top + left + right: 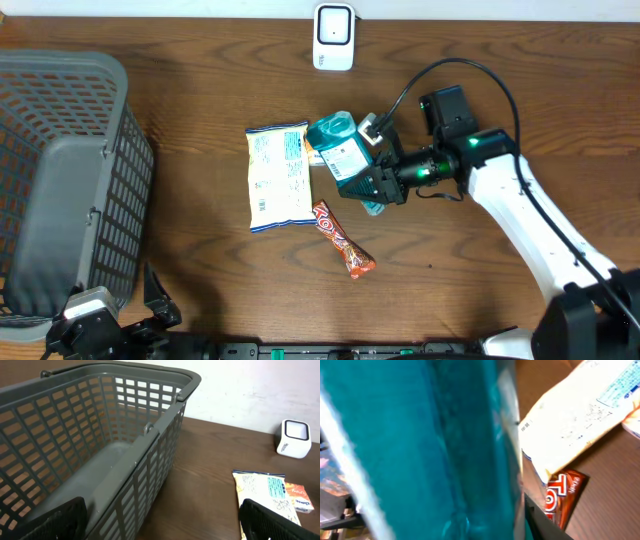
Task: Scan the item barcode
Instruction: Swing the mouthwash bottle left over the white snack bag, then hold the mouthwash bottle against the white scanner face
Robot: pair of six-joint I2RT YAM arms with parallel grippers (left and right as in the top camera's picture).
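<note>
item and hand: the teal pack sits clamped in the right gripper, jaws narrowed on its near end, the rest jutting out ahead of the fingers; it hangs well above the table.
wrist view: the pack fills most of the right wrist camera (too close for any print to be read).
other hand: the left gripper stands spread wide and holds nothing, the basket just in front of it, the pack well apart.
scanner: a white scanner stands well apart from the holding hand, off to one side past the pack.
neighbours: a white snack bag lies just beyond the pack's far end; a candy bar lies near the fingers, apart from them.
materials: pack, glossy teal film with a paler printed panel; bag, flat crinkled pouch with blue edging; bar, slim red-orange wrapper; basket, grey plastic lattice; scanner, smooth rounded block; table, dark wood grain.
count: one pack, one bag, one bar, one basket, one scanner, two grippers.
</note>
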